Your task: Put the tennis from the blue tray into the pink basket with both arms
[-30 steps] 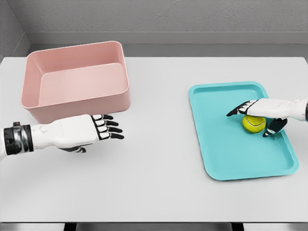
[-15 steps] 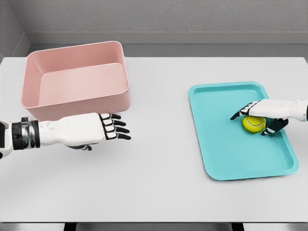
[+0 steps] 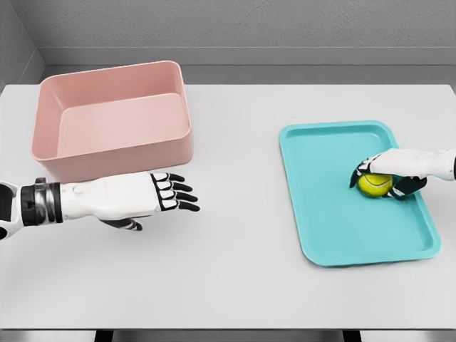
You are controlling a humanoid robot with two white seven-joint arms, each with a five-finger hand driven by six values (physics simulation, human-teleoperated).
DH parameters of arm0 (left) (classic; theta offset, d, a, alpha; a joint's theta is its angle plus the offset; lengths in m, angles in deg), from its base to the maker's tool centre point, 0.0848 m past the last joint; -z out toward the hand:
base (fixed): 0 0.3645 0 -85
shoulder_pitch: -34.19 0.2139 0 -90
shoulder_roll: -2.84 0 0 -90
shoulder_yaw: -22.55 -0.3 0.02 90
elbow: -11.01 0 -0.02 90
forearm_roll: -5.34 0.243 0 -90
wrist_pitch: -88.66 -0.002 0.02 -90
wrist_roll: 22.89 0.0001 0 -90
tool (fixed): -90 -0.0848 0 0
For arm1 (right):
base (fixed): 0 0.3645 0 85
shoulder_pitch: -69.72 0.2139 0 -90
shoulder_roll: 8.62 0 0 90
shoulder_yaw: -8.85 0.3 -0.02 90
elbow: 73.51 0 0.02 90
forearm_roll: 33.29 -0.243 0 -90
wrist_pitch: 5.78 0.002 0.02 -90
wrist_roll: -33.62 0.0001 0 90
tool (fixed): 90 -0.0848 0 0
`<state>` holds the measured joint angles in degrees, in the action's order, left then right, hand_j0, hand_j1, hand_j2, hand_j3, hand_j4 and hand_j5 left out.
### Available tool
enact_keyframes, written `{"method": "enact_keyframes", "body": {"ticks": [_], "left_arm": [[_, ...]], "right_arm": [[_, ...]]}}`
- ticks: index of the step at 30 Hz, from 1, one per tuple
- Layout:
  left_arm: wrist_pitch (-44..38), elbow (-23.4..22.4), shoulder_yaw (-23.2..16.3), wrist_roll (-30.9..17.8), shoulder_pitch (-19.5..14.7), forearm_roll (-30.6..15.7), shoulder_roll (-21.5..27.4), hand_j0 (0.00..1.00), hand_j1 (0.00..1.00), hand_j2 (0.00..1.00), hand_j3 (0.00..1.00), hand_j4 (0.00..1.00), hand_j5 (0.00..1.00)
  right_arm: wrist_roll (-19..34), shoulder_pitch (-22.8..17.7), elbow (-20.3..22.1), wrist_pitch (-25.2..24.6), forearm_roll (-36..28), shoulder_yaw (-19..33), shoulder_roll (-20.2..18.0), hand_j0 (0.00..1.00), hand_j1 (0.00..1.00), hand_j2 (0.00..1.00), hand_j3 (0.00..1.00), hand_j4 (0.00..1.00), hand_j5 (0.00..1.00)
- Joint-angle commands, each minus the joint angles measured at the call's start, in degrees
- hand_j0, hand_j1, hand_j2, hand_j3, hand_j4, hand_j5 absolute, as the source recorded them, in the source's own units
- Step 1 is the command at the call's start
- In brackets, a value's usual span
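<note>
I have the right hand [image 3: 385, 173] draped over the yellow-green felt tennis ball [image 3: 375, 184], fingers curled down around it, thumb on the near side. I read that as a grasp closing on the ball, though I cannot see whether the fingertips are under its widest part. The ball sits on the floor of the shallow turquoise plastic tray [image 3: 328, 214], toward the tray's right edge and about midway along its length. The tray lies near the right edge of the white table [image 3: 242, 271].

My left hand [image 3: 153, 196] hovers over the table, just in front of the near wall of the deep pink plastic basket [image 3: 114, 153], fingers spread and pointing right, holding nothing. The basket stands at the table's far left corner, well apart from the tray.

My worries from here:
- The ball is round and fuzzy; if the fingers only cap the top, I judge that it would squirt out sideways as I lift and roll along the tray or over its low rim.
- Pressing down too hard could skid the light tray across the table.
- The handover is the weak point. The hands are well apart, and a release before the left palm is cupped under the ball would drop it onto the table, where it would roll away.
</note>
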<state>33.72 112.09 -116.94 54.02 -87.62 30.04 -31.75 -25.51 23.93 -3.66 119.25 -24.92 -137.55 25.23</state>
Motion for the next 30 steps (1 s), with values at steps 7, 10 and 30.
{"method": "enact_keyframes", "body": {"ticks": [7, 10, 30], "left_arm": [[-0.1, 0.0, 0.0, -0.1, 0.0, -0.4, 0.0, 1.00, 1.00, 1.00, 1.00, 1.00, 1.00], [-0.1, 0.0, 0.0, -0.1, 0.1, -0.4, 0.0, 1.00, 1.00, 1.00, 1.00, 1.00, 1.00], [-0.1, 0.0, 0.0, -0.1, 0.0, -0.3, 0.2, 1.00, 1.00, 1.00, 1.00, 1.00, 1.00]], "right_arm": [[-0.2, 0.7, 0.6, 0.0, -0.5, 0.4, -0.1, 0.59, 0.59, 0.59, 0.59, 0.59, 0.59], [-0.1, 1.7, 0.8, 0.0, -0.5, 0.9, -0.3, 0.59, 0.59, 0.59, 0.59, 0.59, 0.59], [-0.1, 3.9, 9.8, 0.0, -1.7, 0.9, -0.7, 0.59, 0.59, 0.59, 0.59, 0.59, 0.59]]}}
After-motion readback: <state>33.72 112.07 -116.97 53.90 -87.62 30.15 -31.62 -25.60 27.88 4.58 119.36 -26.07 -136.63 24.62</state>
